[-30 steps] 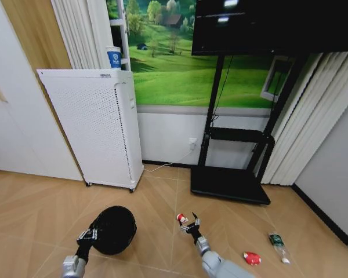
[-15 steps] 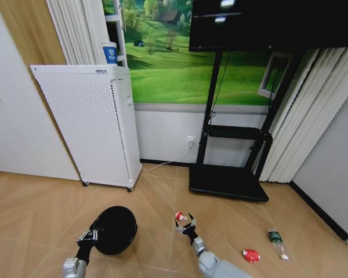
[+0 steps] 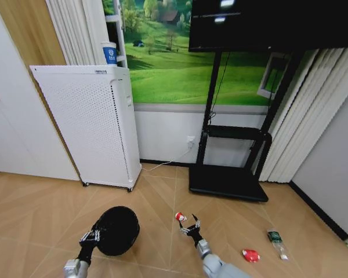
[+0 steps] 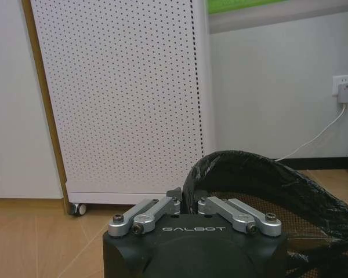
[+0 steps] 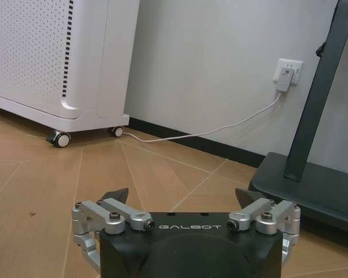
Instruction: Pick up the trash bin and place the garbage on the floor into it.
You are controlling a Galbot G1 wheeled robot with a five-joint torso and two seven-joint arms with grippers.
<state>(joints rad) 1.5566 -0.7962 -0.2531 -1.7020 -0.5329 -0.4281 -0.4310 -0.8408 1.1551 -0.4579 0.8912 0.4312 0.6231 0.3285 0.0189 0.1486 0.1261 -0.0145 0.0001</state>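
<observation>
Down at the lower left of the head view, the left claw (image 3: 90,236) is clamped on the near rim of the trash bin (image 3: 117,230); in the left wrist view its fingers (image 4: 175,202) are drawn together over the edge of the black liner. The bin is small, round and black, lined with a crinkled black bag, and it stands on the wooden floor (image 3: 40,208) with its long axis upright and its mouth open toward the ceiling.

The right claw (image 3: 190,226) hovers low over the floor with its fingers spread wide apart, holding nothing; in the right wrist view the two fingertips (image 5: 117,193) stand well apart. Just beside its tips lies one red-and-white piece of garbage (image 3: 179,217). A second red-and-white piece (image 3: 251,255) lies farther to the right, and near it a small clear bottle (image 3: 277,243) with a green label lies on its side, its long axis running roughly away from the robot.

Between the bin and the three litter pieces the floor is bare. Behind the bin stands a white perforated appliance (image 3: 93,130) on castors, with a blue-and-white cup (image 3: 109,53) on top. To its right a white cable (image 5: 220,128) runs from a wall socket (image 5: 288,72) down to the floor. The black base of the TV stand (image 3: 227,182) bounds the far side, and pale curtains (image 3: 313,116) close off the right edge.
</observation>
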